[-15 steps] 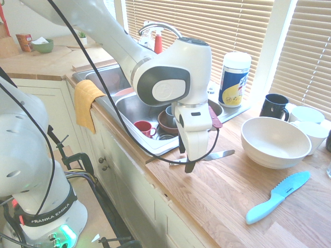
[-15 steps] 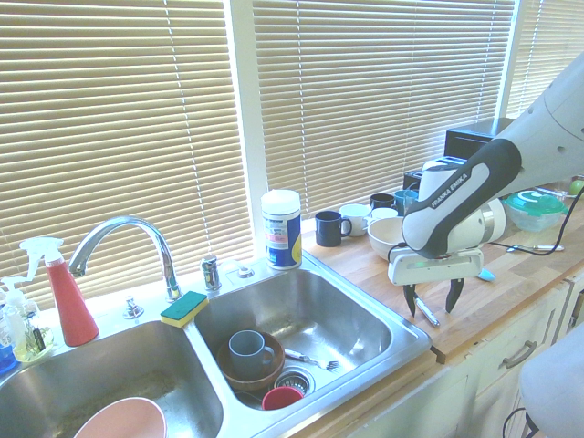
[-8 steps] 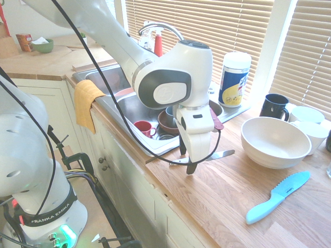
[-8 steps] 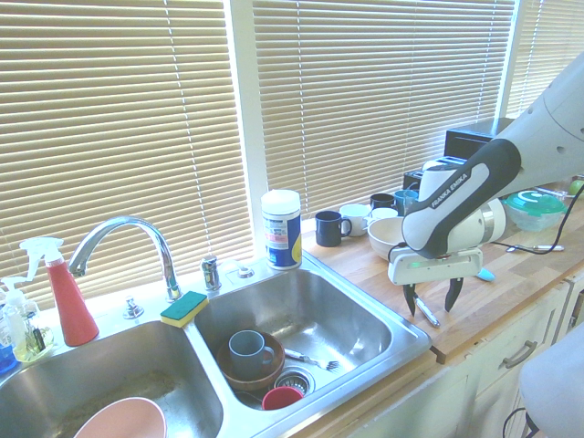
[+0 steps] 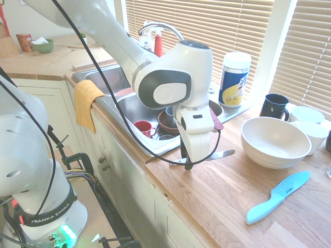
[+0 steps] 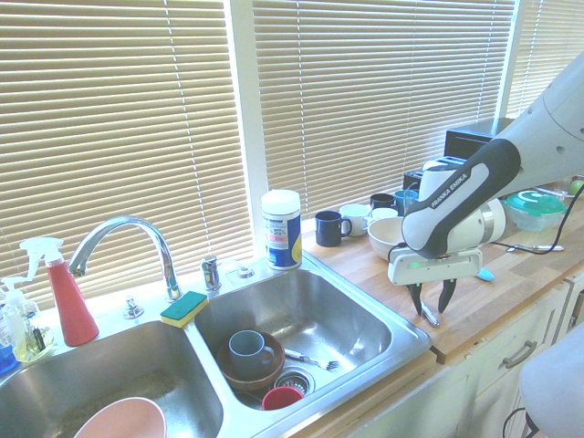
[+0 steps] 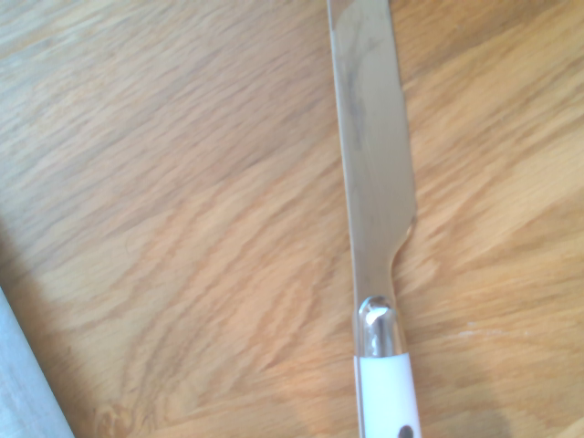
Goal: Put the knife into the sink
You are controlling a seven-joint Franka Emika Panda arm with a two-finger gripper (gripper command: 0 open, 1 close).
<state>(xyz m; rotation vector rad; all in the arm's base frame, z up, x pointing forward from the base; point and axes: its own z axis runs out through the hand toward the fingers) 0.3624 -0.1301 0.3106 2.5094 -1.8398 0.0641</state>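
Steel knife [image 5: 220,154] lies flat on the countertop [image 5: 232,196] near its sink-side edge. Gripper [image 5: 185,161] starting to close astride the handle, nothing lifted; fingers may skid off the thin handle.

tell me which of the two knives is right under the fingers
The white-handled knife with the silver blade, lying beside the sink. The light-blue knife lies apart, past the big bowl.

We see the knife [image 7: 374,164] with a shiny, faintly smudged metal blade and a smooth white handle that looks like plastic. The countertop [image 5: 243,196] is matt, grained wood. The sink [image 6: 319,310] is brushed steel, its faucet [image 6: 123,242] glossy chrome. At the sink's nine o'clock in the first exterior view hangs a soft yellow cloth [image 5: 85,103].
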